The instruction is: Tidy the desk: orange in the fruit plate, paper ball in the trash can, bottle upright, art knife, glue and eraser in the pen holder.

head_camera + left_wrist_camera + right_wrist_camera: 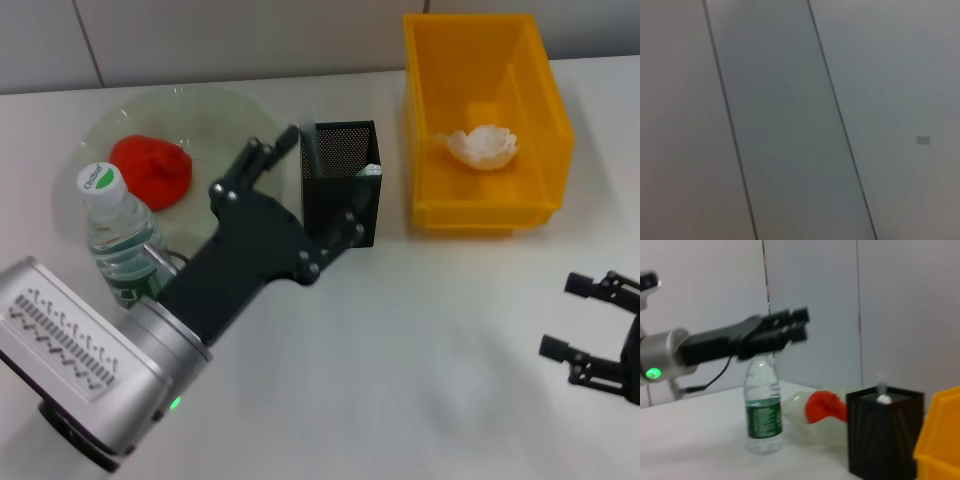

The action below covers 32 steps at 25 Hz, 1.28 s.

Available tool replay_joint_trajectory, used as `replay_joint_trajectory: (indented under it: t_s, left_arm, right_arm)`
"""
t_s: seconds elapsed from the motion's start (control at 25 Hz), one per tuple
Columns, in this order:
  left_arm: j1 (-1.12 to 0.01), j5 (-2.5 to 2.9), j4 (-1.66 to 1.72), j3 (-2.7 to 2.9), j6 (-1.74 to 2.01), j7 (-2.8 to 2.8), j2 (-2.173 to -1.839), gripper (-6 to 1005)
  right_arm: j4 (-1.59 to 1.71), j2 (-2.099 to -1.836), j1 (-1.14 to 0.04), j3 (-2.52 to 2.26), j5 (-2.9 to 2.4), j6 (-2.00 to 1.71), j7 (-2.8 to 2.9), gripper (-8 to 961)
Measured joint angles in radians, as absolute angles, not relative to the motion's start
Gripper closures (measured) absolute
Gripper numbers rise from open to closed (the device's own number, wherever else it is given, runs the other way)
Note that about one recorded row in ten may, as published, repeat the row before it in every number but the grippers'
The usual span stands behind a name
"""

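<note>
White desk point(400, 340) carried everything: orange point(150, 170) in fruit plate point(230, 110) far left, upright bottle point(120, 235) nearer, paper ball point(483, 145) in trash can point(430, 120). Left gripper point(318, 195) hovered spread by pen holder point(345, 215); right gripper point(585, 320) sat open, near right.

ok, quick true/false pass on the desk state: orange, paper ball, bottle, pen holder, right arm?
1. The orange lies in the fruit plate. True.
2. The paper ball is on the table beside the trash can. False: it lies inside the yellow trash can.
3. The bottle lies on its side. False: it stands upright, cap on top, next to the fruit plate.
4. The pen holder stands between the fruit plate and the trash can. True.
5. The right gripper holds the eraser. False: its jaws are open and empty, over bare table.
</note>
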<state>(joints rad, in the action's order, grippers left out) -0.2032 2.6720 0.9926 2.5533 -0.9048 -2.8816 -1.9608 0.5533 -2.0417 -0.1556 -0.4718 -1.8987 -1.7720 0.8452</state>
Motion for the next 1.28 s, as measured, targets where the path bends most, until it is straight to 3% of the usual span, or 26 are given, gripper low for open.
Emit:
replay_joint_trajectory:
  t_s: [0.36, 0.52, 0.76, 1.04, 1.28]
  left_arm:
    - [-0.189, 2.656, 1.024, 2.580, -0.859, -2.883, -1.955, 213]
    - [-0.261, 2.589, 1.284, 2.500, -0.420, -2.882, -1.921, 215]
    - [-0.339, 2.513, 1.465, 2.462, -0.163, -2.881, -1.867, 216]
    - [-0.377, 2.483, 1.556, 2.417, -0.008, -2.880, -1.862, 217]
    - [-0.392, 2.386, 1.625, 2.355, 0.085, -2.866, -1.828, 217]
  right_arm:
    - [0.569, -2.017, -0.171, -0.420, -1.900, -1.775, 0.829, 148]
    - [0.570, -2.016, -0.173, -0.409, -1.901, -1.758, 0.812, 148]
    - [0.575, -2.014, -0.174, -0.409, -1.904, -1.733, 0.808, 147]
    - [0.578, -2.014, -0.179, -0.409, -1.905, -1.727, 0.806, 147]
    - [0.571, -2.014, -0.180, -0.413, -1.906, -1.717, 0.798, 147]
